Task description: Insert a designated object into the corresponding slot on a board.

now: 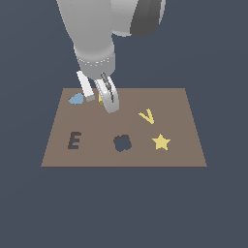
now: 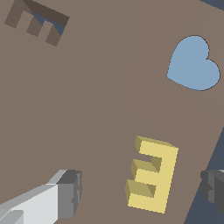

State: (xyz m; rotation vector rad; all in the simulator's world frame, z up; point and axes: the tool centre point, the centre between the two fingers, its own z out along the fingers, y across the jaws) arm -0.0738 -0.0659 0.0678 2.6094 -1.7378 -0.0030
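Gripper (image 2: 142, 192): the grey two-finger tool stands wide apart, one finger (image 2: 65, 194) on each side of the piece, touching nothing and holding nothing.
Yellow E-shaped piece (image 2: 153, 175): the small flat three-pronged block lies on the board between the fingers; in the exterior view it sits in the frame's upper left, mostly hidden behind the gripper.
Board (image 1: 179, 104): flat brown rectangle filling the exterior view's middle.
E-shaped slot (image 1: 74, 140): dark cutout at the board's lower left, unfilled.
Blue heart (image 1: 76, 99): flat piece just left of the gripper.
Flower-like hole (image 1: 122, 143): dark, at lower centre.
Yellow V (image 1: 147, 116): right of centre.
Yellow star (image 1: 161, 142): lower right.
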